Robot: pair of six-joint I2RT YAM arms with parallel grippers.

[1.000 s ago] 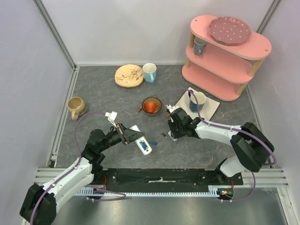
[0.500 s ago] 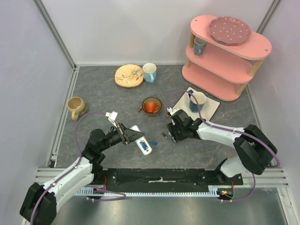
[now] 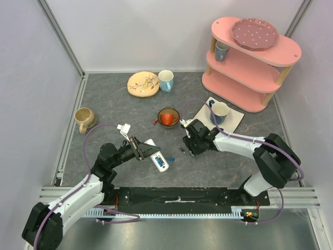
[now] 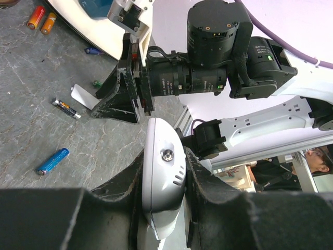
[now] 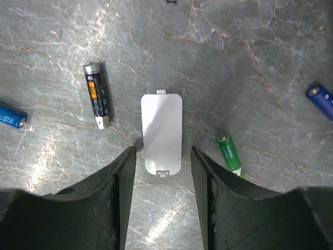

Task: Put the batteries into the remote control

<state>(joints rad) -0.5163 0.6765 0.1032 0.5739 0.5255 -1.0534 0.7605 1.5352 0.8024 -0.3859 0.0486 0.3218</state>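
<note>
From above we see the left gripper (image 3: 139, 148) near the table's front edge, clamped on the remote control (image 3: 156, 156). Its own wrist camera shows what the overhead view cannot: the remote's rounded white end squeezed tight between both fingers. The batteries are mere specks from above, but the right wrist camera shows them on the grey table (image 5: 234, 52): a black battery (image 5: 97, 95), a green battery (image 5: 229, 153) and a blue battery (image 5: 10, 115). There the right gripper (image 5: 163, 155) hangs with jaws parted, gripping nothing, and a white cover piece (image 5: 162, 130) lies between its fingers.
</note>
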